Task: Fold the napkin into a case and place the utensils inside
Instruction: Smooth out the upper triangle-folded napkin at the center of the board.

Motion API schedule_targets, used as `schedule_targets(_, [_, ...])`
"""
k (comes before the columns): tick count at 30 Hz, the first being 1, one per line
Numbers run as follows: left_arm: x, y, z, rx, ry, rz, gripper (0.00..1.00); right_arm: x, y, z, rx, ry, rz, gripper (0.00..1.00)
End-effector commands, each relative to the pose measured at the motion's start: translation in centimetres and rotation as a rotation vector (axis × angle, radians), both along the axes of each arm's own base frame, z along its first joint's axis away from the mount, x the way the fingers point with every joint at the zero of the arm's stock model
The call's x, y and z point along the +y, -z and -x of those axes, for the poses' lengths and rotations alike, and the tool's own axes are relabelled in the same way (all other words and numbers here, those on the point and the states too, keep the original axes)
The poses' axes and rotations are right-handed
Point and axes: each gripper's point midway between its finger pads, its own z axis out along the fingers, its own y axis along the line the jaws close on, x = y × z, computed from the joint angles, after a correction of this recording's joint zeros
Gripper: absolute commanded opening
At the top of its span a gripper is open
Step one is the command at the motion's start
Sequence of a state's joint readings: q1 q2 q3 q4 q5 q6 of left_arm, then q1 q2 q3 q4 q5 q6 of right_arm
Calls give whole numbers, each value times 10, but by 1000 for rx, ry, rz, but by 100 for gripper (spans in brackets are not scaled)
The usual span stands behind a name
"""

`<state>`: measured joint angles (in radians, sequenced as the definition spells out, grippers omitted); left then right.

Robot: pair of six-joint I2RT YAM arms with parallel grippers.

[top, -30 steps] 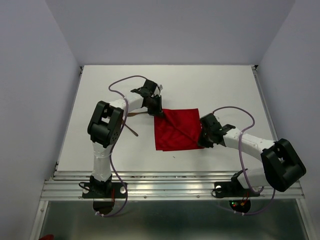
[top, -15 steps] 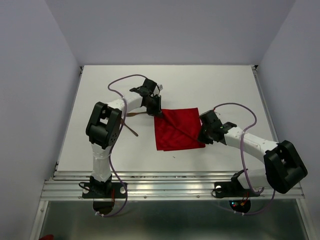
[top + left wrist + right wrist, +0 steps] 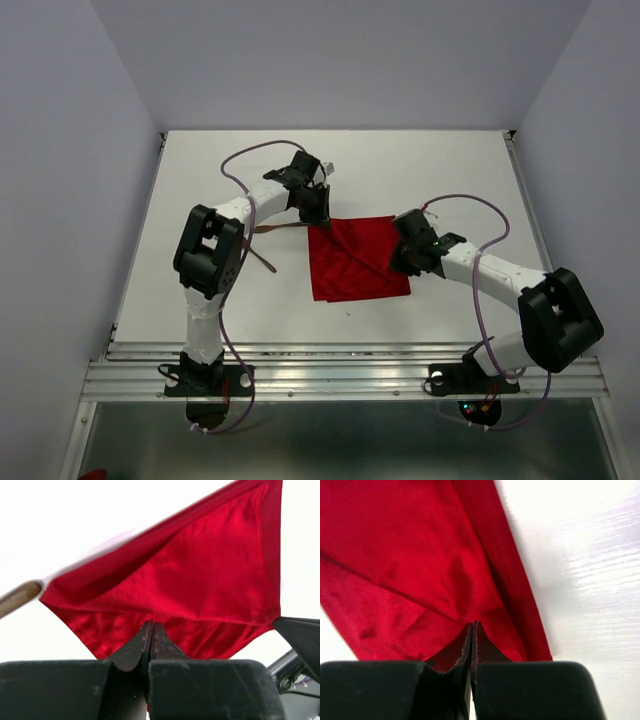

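The red napkin lies mid-table, partly doubled, with a diagonal crease. My left gripper is shut, empty, above the napkin's far left corner; in the left wrist view the cloth spreads away from the closed gripper. My right gripper is shut, empty, above the napkin's right part, and the cloth lies flat beneath its closed tips. Two dark wooden utensils lie left of the napkin: one handle beside the left gripper, also in the left wrist view, and another nearer.
The white table has raised side rails and a metal front rail. The right arm's wrist shows at the right of the left wrist view. Purple cables loop over both arms.
The right gripper has moved up and away over the napkin's right part. The left gripper has shifted slightly away, still empty above the far left corner.
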<state>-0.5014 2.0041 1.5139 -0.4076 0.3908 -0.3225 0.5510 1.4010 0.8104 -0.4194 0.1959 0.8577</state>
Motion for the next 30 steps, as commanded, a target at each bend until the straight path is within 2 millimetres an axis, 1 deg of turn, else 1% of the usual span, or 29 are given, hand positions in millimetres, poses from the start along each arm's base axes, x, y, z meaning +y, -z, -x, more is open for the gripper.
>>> schedule_targets(1, [-1, 6, -24, -53, -5, -38, 0, -12, 9, -7, -20, 67, 61, 1])
schedule_targets(2, [-1, 11, -25, -46, 0, -47, 0, -16, 15, -6, -20, 78, 80, 1])
schedule_targets(3, [-1, 21, -24, -28, 4, -57, 0, -22, 25, 0, -3, 86, 99, 1])
schedule_targets(4, [-2, 23, -24, -25, 5, -57, 0, -23, 27, -1, -4, 92, 105, 1])
schedule_targets(5, [-2, 24, -25, -25, 5, -61, 0, -27, 37, 4, 17, 99, 122, 1])
schedule_targets(8, [2, 26, -28, -37, 1, -80, 0, -30, 48, 11, 42, 104, 131, 1])
schedule_targets(13, [5, 25, -34, -51, -2, -110, 0, -29, 49, 12, 41, 96, 123, 1])
schedule_targets(15, [4, 19, -37, -66, -2, -104, 0, -28, 47, 11, 40, 92, 121, 1])
schedule_targets(17, [6, 7, -40, -88, -12, -103, 0, -27, 47, 11, 41, 91, 116, 1])
schedule_targets(18, [7, -4, -42, -108, -21, -91, 0, -27, 47, 12, 43, 90, 115, 1])
schedule_targets(21, [9, -20, -46, -140, -38, -76, 0, -27, 48, 13, 47, 92, 113, 1])
schedule_targets(22, [9, -30, -46, -156, -44, -63, 0, -28, 50, 13, 52, 92, 116, 1])
schedule_targets(24, [12, -33, -45, -158, -54, -65, 0, -28, 52, 14, 56, 93, 116, 1])
schedule_targets(26, [15, -32, -43, -151, -54, -82, 0, -28, 54, 15, 60, 93, 116, 1])
schedule_targets(30, [25, -16, -39, -121, -67, -116, 0, -26, 53, 15, 60, 93, 108, 1])
